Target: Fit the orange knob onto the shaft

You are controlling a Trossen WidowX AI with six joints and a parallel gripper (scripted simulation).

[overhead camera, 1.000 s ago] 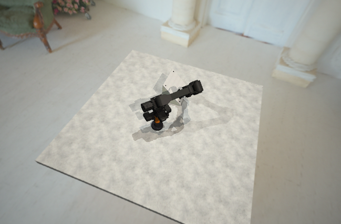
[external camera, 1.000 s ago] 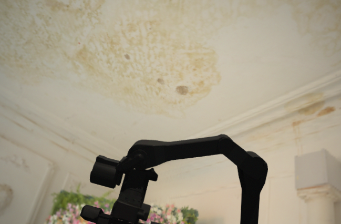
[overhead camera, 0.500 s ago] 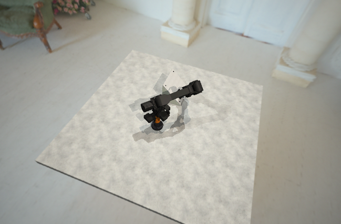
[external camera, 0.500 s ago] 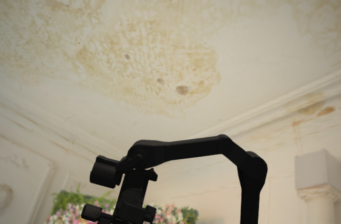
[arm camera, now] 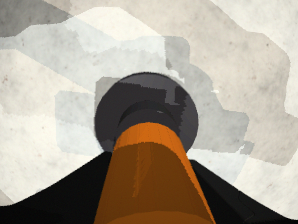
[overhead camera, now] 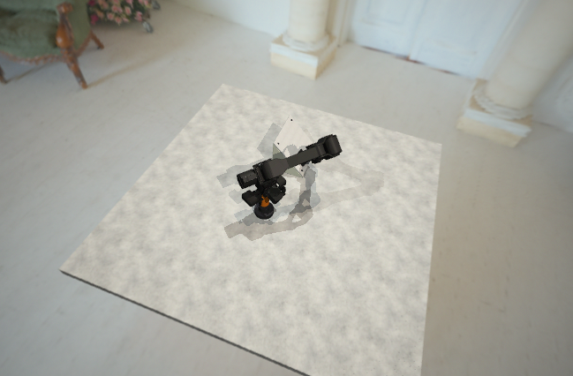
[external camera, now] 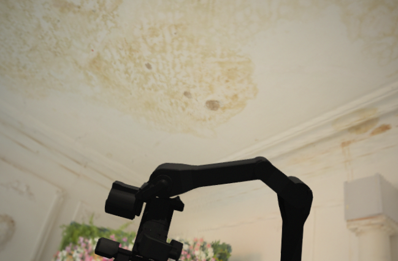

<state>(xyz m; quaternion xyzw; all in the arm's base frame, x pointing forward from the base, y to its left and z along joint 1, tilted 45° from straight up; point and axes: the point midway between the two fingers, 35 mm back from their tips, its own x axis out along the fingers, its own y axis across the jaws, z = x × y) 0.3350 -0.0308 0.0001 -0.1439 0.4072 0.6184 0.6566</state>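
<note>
Pale mottled tabletop (overhead camera: 340,247) (arm camera: 30,75), orange knob (overhead camera: 265,201) (arm camera: 150,170) in pincer (overhead camera: 264,197) (arm camera: 148,163), unbranded.

A green upholstered armchair (overhead camera: 27,33) with wooden legs stands on a pale floor (overhead camera: 495,266) at the upper left of the top view, near pink flowers (overhead camera: 118,11). Two cream columns (overhead camera: 308,22) (external camera: 374,245) flank a white door (overhead camera: 428,33) at upper right. In the exterior view, yellowish-brown stains mottle an off-white ceiling (external camera: 282,76) above pale paneled walls (external camera: 24,190), with blurred pink and white blooms along the bottom. Soft light fills the room.
</note>
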